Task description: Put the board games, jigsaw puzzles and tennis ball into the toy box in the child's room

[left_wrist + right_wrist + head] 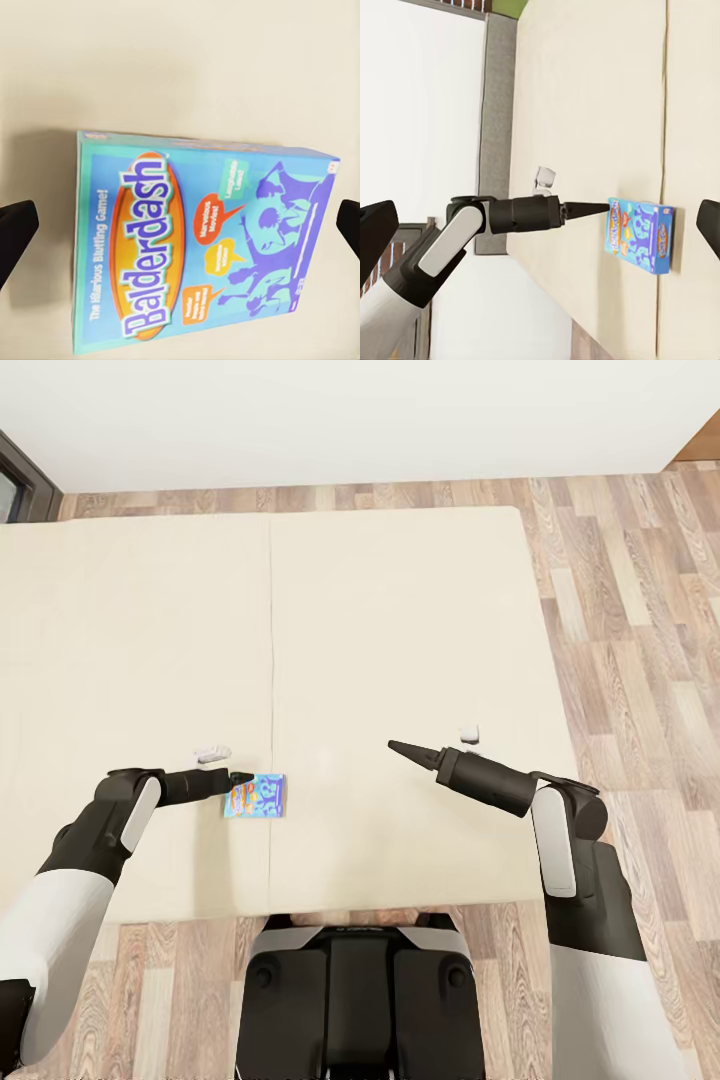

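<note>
While the robot stands at the near edge of the bed, its left claw hangs over the near end of a board game that lies flat on the cream cover, just beyond the claw tips toward the bed's middle seam. In the left wrist view the box sits between the two dark fingers. They stand wide apart with bare cover on each side, so the claw is fully spread and holds nothing. The right claw points across the bed toward the left arm, well apart from the game. Its fingertips frame the edges of the right wrist view far apart, so it reads as open and empty too. From that view the left claw's tip looks just short of the box's edge.

Step in hand, by judgement: grasping this game with the left claw. To do it well, the claw should centre on the box, drop until the fingers pass its side walls, then close across the narrower span. The box is flat and low, so a shallow approach risks sliding it. A small white object lies near the left wrist, away from the box. The toy box itself is elsewhere.
</note>
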`<state>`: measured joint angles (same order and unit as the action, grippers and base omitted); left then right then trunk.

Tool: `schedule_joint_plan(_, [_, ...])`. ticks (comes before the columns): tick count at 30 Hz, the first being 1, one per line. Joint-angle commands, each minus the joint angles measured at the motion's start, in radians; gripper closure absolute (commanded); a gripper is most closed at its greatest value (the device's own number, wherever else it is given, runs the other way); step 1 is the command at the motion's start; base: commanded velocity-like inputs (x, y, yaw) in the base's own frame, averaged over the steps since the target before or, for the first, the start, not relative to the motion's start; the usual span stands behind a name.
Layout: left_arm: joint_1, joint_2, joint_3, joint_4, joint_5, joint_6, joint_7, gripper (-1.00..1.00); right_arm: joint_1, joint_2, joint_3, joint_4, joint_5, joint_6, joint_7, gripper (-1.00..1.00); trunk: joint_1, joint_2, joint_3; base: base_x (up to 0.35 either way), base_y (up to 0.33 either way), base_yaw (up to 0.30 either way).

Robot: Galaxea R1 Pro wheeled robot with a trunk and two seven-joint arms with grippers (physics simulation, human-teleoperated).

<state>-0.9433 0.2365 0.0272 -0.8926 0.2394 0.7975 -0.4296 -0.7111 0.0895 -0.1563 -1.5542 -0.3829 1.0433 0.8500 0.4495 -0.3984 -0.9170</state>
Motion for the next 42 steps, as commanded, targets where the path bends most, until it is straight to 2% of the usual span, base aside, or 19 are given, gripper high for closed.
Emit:
schedule_joint_plan(1, [0.000,0.000,0.002,-0.001,0.001,0.006,-0.003,-1.00,-0.001,0.001,-0.002,0.000,0.005,0.004,0.008,-1.00,0.001,-0.002,-0.003,0.000,0.000,0.000])
schedule_joint_plan(42, [0.000,0.000,0.002,-0.011,0.001,0.002,-0.003,-1.00,-0.001,0.001,0.001,0.000,0.005,0.004,0.008,-1.00,0.001,-0.002,-0.063,0.000,0.000,0.000])
